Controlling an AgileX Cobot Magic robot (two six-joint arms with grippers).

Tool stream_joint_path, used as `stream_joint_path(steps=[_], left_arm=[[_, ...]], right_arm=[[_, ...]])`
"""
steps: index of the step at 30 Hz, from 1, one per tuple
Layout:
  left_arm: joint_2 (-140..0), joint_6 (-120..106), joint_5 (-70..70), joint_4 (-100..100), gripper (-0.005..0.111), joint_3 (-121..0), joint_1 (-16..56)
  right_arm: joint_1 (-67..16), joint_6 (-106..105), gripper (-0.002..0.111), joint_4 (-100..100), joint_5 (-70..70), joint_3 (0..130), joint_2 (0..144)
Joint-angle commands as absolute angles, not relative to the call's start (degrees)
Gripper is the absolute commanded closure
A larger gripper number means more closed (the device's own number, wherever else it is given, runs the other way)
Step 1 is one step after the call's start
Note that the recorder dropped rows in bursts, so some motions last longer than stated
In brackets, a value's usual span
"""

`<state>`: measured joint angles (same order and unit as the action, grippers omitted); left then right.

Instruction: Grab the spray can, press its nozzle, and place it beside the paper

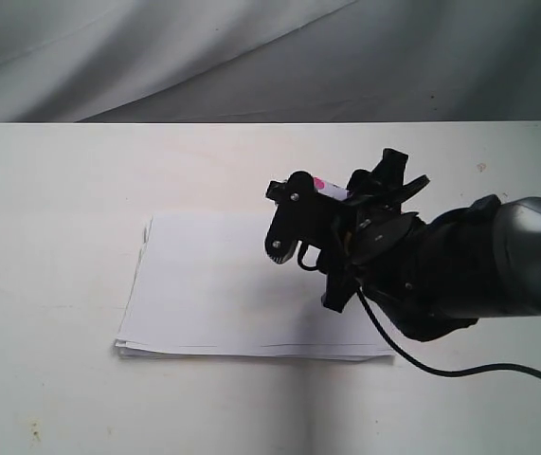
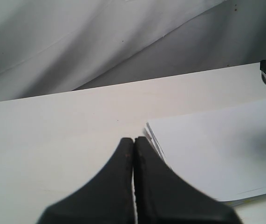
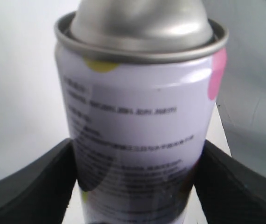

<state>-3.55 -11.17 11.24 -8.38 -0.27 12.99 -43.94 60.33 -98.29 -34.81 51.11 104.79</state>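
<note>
The left gripper [image 2: 133, 141] is pointing across the table [image 1: 52, 237] with its jaws pressed together, gripping nothing. The paper [image 1: 223, 284] is lying flat in the middle of the table. The right arm [image 1: 497, 265] is reaching in from the right edge, its wrist stretching over the paper's right part. The right gripper [image 3: 135, 186] is clamping the spray can [image 3: 133, 116] by its sides, over the paper's far right corner.

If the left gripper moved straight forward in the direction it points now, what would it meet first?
Probably the grey cloth behind: the shut left gripper aims almost level over the table, just beside the paper. Depth is hard to judge.
</note>
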Motion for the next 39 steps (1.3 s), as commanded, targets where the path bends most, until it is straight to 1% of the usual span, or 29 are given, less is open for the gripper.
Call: stream_joint_path(steps=[1, 24, 27, 31, 39], left_arm=[[-3.37, -11.01, 10.58, -8.41, 0.107, 0.0, 13.28], [-3.37, -9.47, 10.58, -8.41, 0.107, 0.0, 13.28], [-3.37, -9.14, 6.24, -7.57, 0.107, 0.0, 13.28], [-3.37, -3.79, -2.27, -12.63, 0.107, 0.0, 13.28], [-3.37, -3.46, -3.72, -12.83, 0.107, 0.0, 13.28]], right_arm=[[-44.02, 60.03, 0.108, -99.95, -37.28, 51.44, 103.75], [-44.02, 60.03, 0.108, -99.95, -39.09, 51.44, 103.75], [-44.02, 60.03, 0.108, -99.95, -39.54, 51.44, 103.75], [-44.02, 60.03, 0.108, -99.95, -39.96, 51.44, 103.75], [-44.02, 59.65, 0.108, -99.95, -40.07, 51.44, 103.75]])
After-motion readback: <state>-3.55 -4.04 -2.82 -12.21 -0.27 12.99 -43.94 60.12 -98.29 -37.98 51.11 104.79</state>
